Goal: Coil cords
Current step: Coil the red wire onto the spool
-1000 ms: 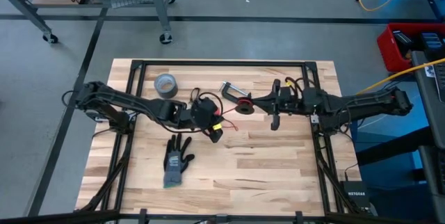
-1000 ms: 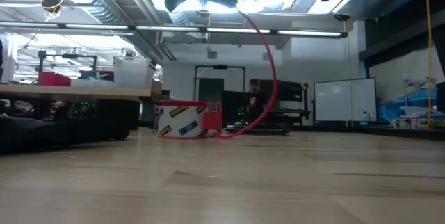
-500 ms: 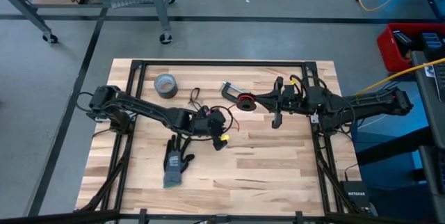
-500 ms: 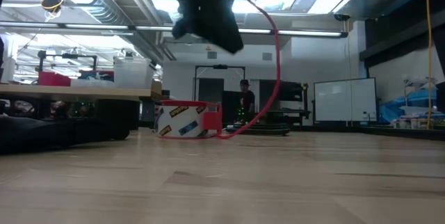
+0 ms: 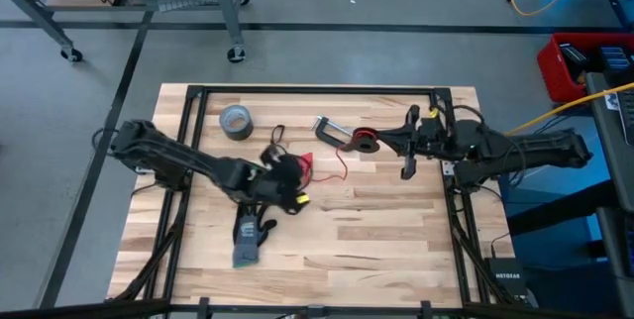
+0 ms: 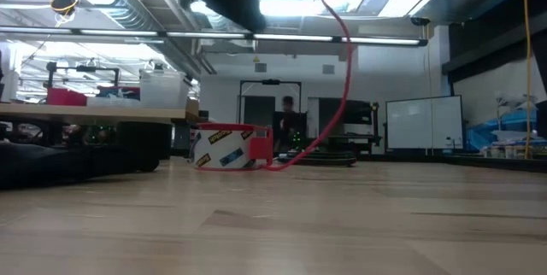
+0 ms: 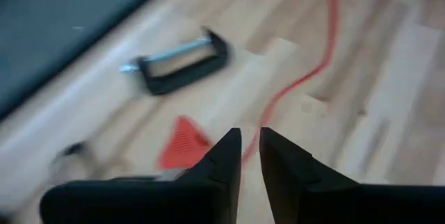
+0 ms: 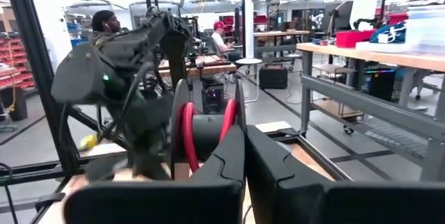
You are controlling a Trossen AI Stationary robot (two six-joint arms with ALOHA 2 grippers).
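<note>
- Between my left fingers (image 7: 249,156) there's only a narrow gap, nothing pinched that I can see; over the last second I've pulled this arm back toward the glove (image 5: 253,237).
- Just ahead of them the red cord (image 7: 306,74) hangs slack above the worktop (image 7: 389,106), near the C-clamp (image 7: 182,60).
- Off to the right, my other fingers (image 8: 245,156) are nearly closed around the red spool (image 5: 365,142), which has slid rightward; I judge the cord is being coiled, not paid out.
</note>
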